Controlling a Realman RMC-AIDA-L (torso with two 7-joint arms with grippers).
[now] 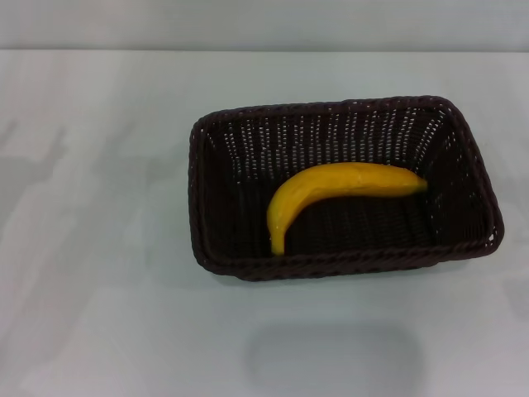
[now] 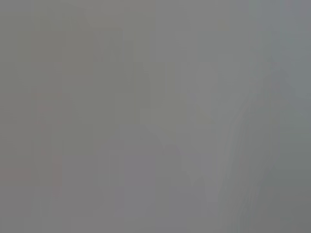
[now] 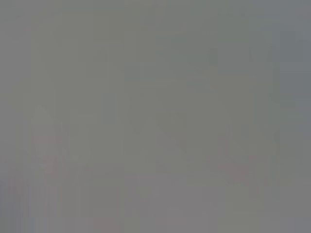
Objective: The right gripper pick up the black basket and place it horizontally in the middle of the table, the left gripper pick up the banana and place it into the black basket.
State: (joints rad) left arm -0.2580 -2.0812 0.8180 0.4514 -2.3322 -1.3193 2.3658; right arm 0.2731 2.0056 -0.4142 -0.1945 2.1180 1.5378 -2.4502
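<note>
The black basket (image 1: 343,256) stands lengthwise across the white table (image 1: 99,248), a little right of the middle in the head view. The yellow banana (image 1: 331,194) lies inside it on the basket floor, its curve bowing toward the far left and its thin end toward the near rim. Neither gripper shows in the head view. Both wrist views show only a blank grey field, with no fingers, basket or banana in them.
The table's far edge (image 1: 264,50) runs across the top of the head view, with a pale wall behind. A faint shadow (image 1: 331,360) lies on the table near the front.
</note>
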